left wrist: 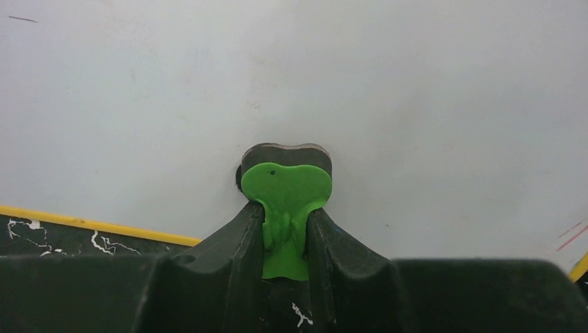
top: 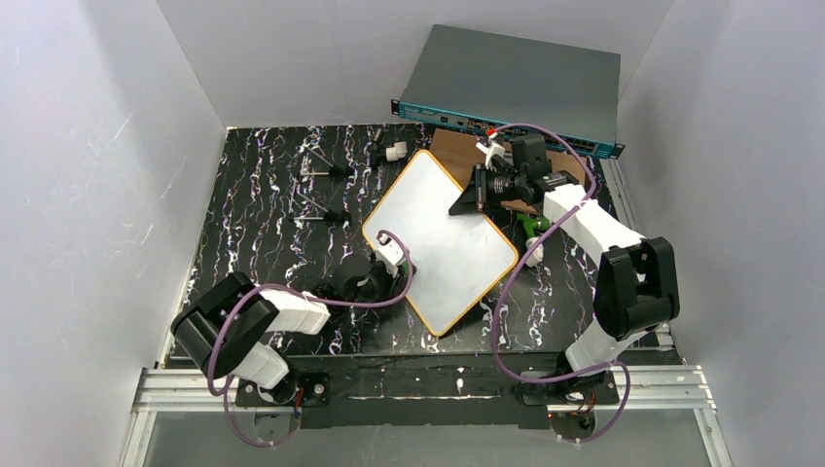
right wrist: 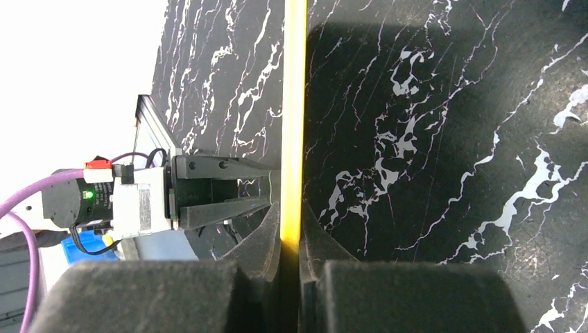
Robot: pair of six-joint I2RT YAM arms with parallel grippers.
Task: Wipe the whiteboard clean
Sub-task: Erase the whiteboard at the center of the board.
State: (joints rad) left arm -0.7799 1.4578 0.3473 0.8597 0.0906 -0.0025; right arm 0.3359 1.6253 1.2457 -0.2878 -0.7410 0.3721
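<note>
The whiteboard (top: 443,238) is held up at a tilt by my right gripper, looking like a diamond from above, over the black marbled table, white with a thin orange-yellow frame. My left gripper (top: 391,255) is over its near-left part, shut on a green eraser (left wrist: 288,182) with a dark felt pad that rests against the white surface (left wrist: 347,83). Faint red strokes (left wrist: 572,236) show at the right edge of the left wrist view. My right gripper (top: 459,206) is shut on the board's far-right edge; in the right wrist view the yellow frame (right wrist: 294,125) runs straight between its fingers (right wrist: 267,236).
A grey rack unit (top: 516,83) stands at the back. A brown wooden board (top: 452,146) lies under the right arm. Two thin tools (top: 326,170) (top: 321,216) and a small white part (top: 395,152) lie at back left. A green object (top: 530,226) lies right of the whiteboard.
</note>
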